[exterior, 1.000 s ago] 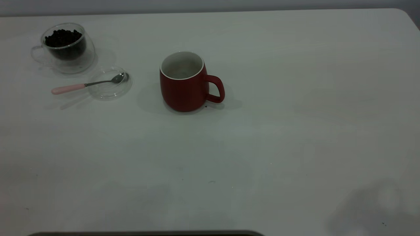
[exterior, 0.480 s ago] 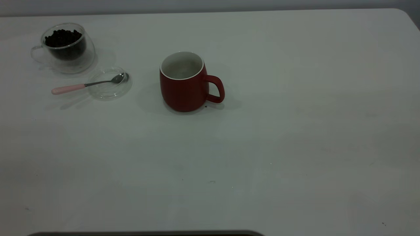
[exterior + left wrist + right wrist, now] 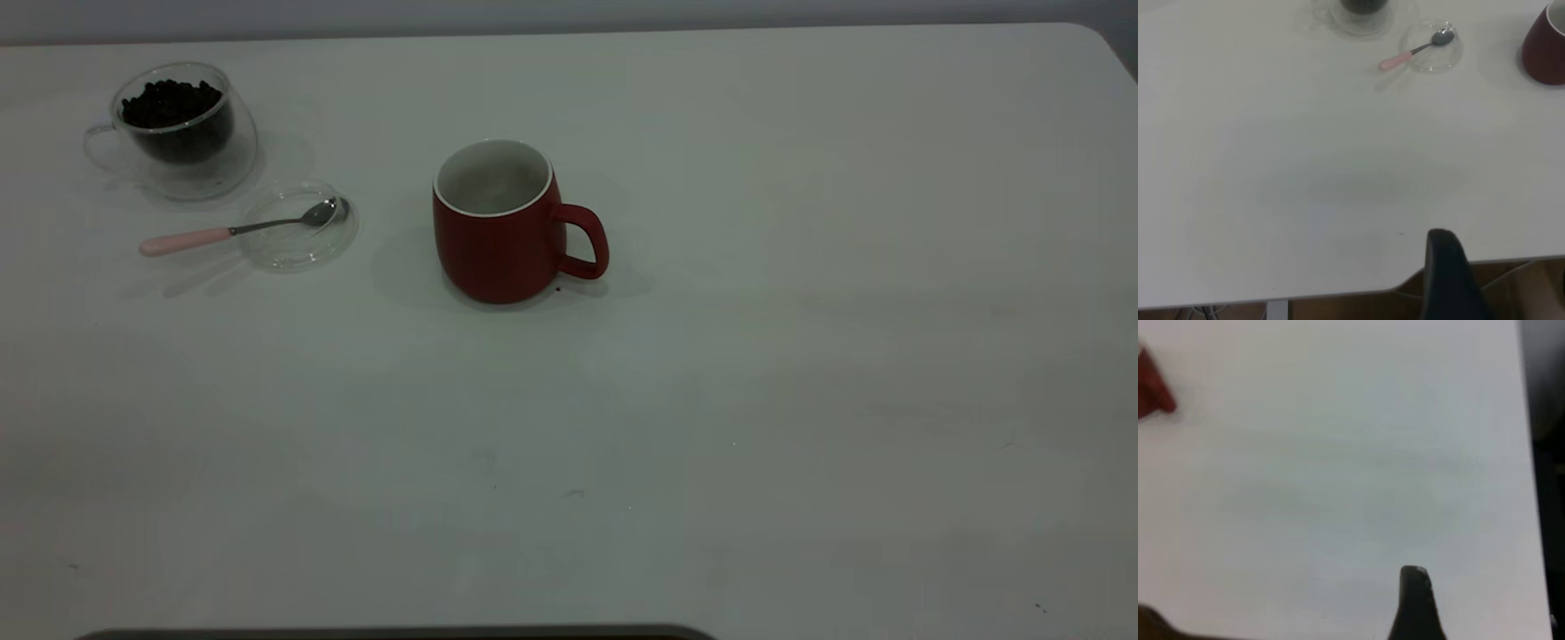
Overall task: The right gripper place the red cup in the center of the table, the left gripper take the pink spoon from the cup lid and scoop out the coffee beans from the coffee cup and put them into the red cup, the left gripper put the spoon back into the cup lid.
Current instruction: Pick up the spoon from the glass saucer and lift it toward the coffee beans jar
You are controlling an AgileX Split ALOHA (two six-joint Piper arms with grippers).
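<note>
The red cup (image 3: 498, 227) stands upright near the middle of the table (image 3: 756, 373), with its handle pointing right. The clear coffee cup (image 3: 178, 133), holding coffee beans (image 3: 171, 102), stands at the far left. The cup lid (image 3: 298, 229) lies in front of it. The pink spoon (image 3: 191, 240) rests with its bowl in the lid and its handle off the left rim. Neither gripper shows in the exterior view. The left gripper (image 3: 1448, 267) hangs over the table's near edge, far from the spoon (image 3: 1399, 60). The right gripper (image 3: 1413, 597) is over bare table, far from the red cup (image 3: 1150, 387).
The table's right edge (image 3: 1528, 487) runs close beside the right gripper. The near edge (image 3: 1338, 290) lies under the left gripper. A dark strip (image 3: 400, 633) sits at the front edge. A few tiny dark specks dot the tabletop.
A soft shadow on the table's front right corner has faded away. The cups, lid and spoon have not moved.
</note>
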